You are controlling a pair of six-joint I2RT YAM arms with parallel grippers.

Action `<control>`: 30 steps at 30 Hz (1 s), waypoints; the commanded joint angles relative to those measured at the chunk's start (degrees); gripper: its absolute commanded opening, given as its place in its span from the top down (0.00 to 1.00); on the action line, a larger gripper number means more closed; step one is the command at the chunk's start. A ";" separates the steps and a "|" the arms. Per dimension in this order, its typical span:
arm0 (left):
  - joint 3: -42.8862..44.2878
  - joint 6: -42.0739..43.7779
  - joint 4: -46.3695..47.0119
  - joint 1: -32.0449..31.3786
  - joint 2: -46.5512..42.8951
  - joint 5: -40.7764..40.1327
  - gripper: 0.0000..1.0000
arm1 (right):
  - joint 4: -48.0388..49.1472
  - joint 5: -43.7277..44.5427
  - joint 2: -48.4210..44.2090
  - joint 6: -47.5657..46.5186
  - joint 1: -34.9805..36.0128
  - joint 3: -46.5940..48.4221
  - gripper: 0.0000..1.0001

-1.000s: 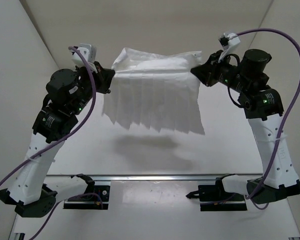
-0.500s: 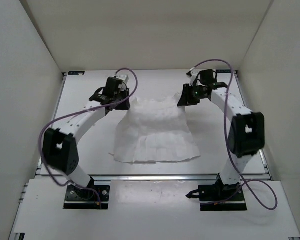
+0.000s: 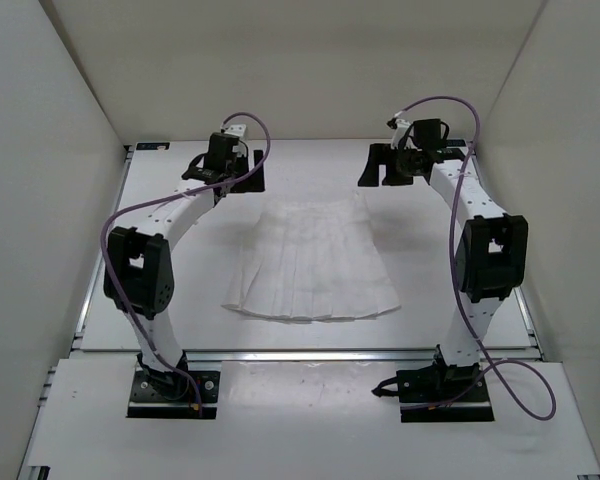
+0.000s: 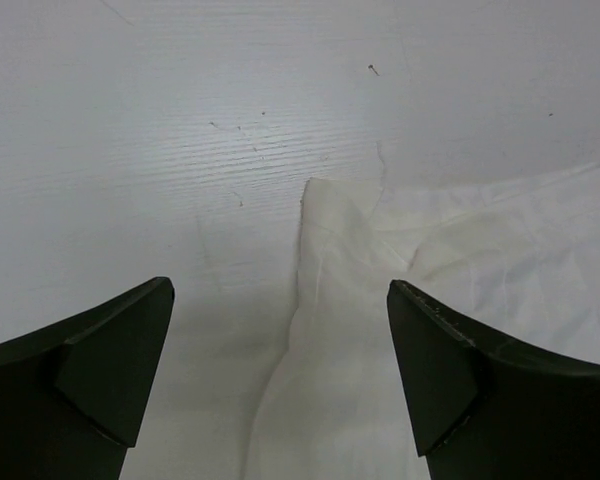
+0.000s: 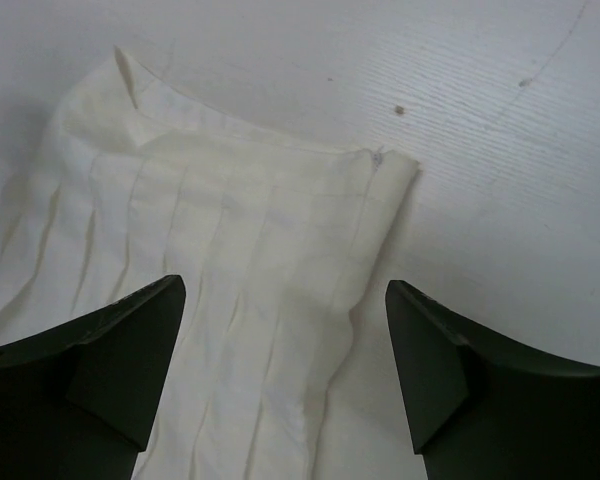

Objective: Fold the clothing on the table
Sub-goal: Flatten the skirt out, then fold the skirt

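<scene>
The clothing (image 3: 310, 265) is a white pleated skirt that lies spread flat on the table (image 3: 170, 290), waistband at the far end and hem fanned toward the arm bases. My left gripper (image 3: 225, 176) hovers open just beyond the waistband's left corner, holding nothing. In the left wrist view the gripper (image 4: 280, 290) stands wide above that corner of the clothing (image 4: 360, 260). My right gripper (image 3: 380, 168) is open beyond the right corner. The right wrist view shows it (image 5: 285, 285) over the waistband end and pleats of the clothing (image 5: 230, 230).
White walls enclose the table on the left, right and far sides. A silver frame rail (image 3: 310, 354) runs along the near edge in front of the two arm bases. Purple cables (image 3: 450, 100) loop off both wrists.
The clothing hung in the air between both shut grippers, then was laid down on the table. Both grippers have opened, let go of the waistband corners and drawn back toward the far wall.
</scene>
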 commanded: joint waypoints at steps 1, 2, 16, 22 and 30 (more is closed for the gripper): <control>-0.87 -1.15 4.29 -1.42 3.82 2.38 0.01 | 2.79 0.29 2.97 -0.17 -1.40 -1.84 0.23; -0.86 -1.33 4.72 -1.77 4.44 2.74 0.02 | 2.62 0.29 3.68 -0.17 -1.41 -1.49 0.23; 0.99 -4.93 8.24 -1.51 13.50 5.29 0.04 | 1.13 -2.87 15.46 0.01 -1.14 4.22 0.34; 4.06 -8.09 8.33 -0.98 16.75 7.04 0.06 | -0.19 -3.57 18.88 -0.17 -0.88 8.53 0.34; 8.28 -7.04 7.44 -1.95 18.69 4.58 0.08 | -2.22 -3.31 22.24 -0.87 -0.54 12.84 0.41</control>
